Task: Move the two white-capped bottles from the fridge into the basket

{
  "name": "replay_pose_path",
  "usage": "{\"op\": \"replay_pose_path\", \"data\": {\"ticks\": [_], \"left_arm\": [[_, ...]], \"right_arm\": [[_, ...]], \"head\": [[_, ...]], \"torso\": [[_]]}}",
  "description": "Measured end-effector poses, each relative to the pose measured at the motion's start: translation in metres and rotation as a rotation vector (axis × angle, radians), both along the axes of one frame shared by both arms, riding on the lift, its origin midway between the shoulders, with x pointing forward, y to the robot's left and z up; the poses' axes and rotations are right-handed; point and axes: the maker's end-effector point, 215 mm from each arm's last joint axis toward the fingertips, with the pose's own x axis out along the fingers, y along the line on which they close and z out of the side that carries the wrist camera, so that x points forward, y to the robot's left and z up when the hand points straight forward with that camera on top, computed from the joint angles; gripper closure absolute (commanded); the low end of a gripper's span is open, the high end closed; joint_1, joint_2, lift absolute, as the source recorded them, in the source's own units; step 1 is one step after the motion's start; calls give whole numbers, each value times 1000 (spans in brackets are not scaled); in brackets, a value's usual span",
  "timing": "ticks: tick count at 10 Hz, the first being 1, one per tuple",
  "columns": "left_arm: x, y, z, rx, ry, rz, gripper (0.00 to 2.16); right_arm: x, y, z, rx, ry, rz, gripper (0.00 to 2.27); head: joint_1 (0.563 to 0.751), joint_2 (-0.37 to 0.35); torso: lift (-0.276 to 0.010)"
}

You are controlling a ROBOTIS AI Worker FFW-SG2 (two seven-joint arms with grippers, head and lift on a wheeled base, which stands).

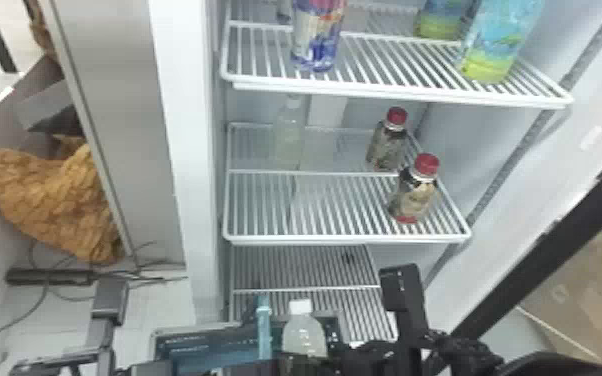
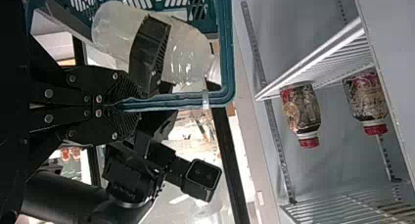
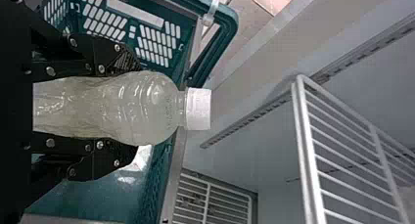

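In the head view my right gripper (image 1: 357, 356) is at the bottom, beside an upright white-capped bottle (image 1: 304, 336). The right wrist view has this bottle (image 3: 147, 109) between the fingers of my right gripper (image 3: 129, 109), which is shut on its body, with the teal basket (image 3: 169, 0) behind and below. A second white-capped bottle (image 1: 289, 134) stands at the back left of the fridge's middle shelf. My left gripper (image 1: 152, 368) is low on the left; in the left wrist view my left gripper (image 2: 128, 105) is shut on the rim of the basket (image 2: 227, 48).
Two red-capped bottles, a front one (image 1: 415, 190) and one behind (image 1: 387, 140), stand on the right of the middle shelf (image 1: 345, 239). Several bottles are on the upper shelf (image 1: 395, 95). The fridge's left wall edge (image 1: 185, 150) rises beside the shelves.
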Motion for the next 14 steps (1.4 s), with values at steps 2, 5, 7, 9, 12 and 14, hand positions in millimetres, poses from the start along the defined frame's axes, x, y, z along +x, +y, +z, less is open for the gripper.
{"op": "replay_pose_path", "data": {"ticks": [2,5,7,9,12,14], "left_arm": [[0,0,0,1,0,-1,1156],[-1,0,0,-2,1,-1,1156],[-1,0,-1,1,2,0,1156],[-1,1,0,-1,2,1,1156],[0,1,0,-2,2,2,1156],[0,1,0,-4,2,2,1156]], "right_arm": [[-1,3,-9,0,21,8,605],[0,2,-10,-3,21,8,496],[3,2,-4,-2,-3,3,501],[19,-9,15,-24,-97,-29,510],[43,-33,51,-71,-252,-108,518],[61,-39,80,-52,-375,-147,519]], "head": [[695,-166],[695,-165],[695,-166],[695,-175],[695,-210],[695,-217]], "torso": [[-260],[-260],[-260],[-260],[-260],[-260]]}}
